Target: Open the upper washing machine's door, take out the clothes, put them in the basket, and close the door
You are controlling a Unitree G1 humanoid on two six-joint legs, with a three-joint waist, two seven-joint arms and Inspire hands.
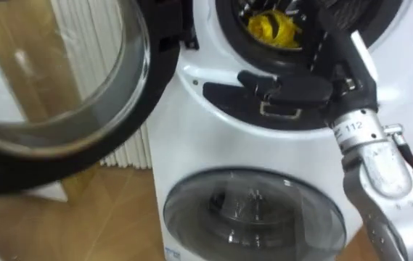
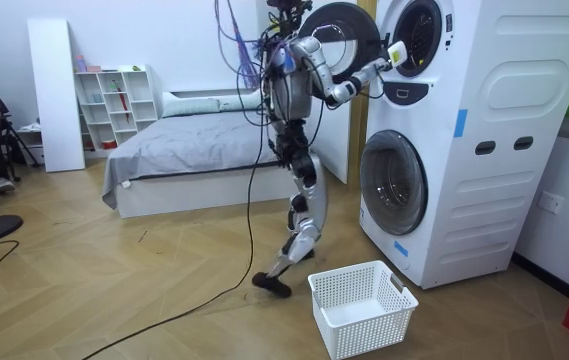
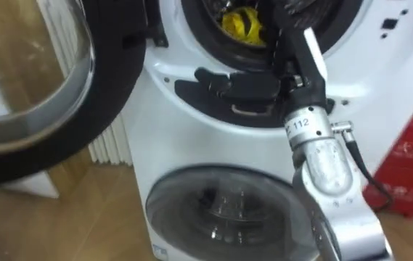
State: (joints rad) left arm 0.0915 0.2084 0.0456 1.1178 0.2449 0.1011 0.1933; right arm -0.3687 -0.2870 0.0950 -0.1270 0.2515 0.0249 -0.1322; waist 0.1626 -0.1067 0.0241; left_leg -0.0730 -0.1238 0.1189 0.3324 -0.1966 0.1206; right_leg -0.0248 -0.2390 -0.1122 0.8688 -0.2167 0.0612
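cloth [image 1: 275,27] left of the right hand [image 1: 340,51], inside the upper drum

we see a stacked washing machine [image 2: 484,140] with the door [image 1: 83,94] of its upper drum [image 1: 224,36] swung wide to our left. the yellow cloth sits bunched at the bottom of that drum, just past the dark rim. our right arm comes up from the lower right, and the right hand is at the right side of the drum mouth. the cloth lies to the hand's left and a little deeper in, just beside it. we cannot tell whether they touch. the hand's fingers run up into the drum and off the top of the eye views, so we cannot tell if they are spread or curled. the cloth is a crumpled lump with no clear long axis, so we judge that any approach angle will do. the next move likely calls for a short sweep leftward and inward, staying clear of the rim. in the room view we stand close before the machine, with the white basket [image 2: 359,305] on the floor beside our feet.
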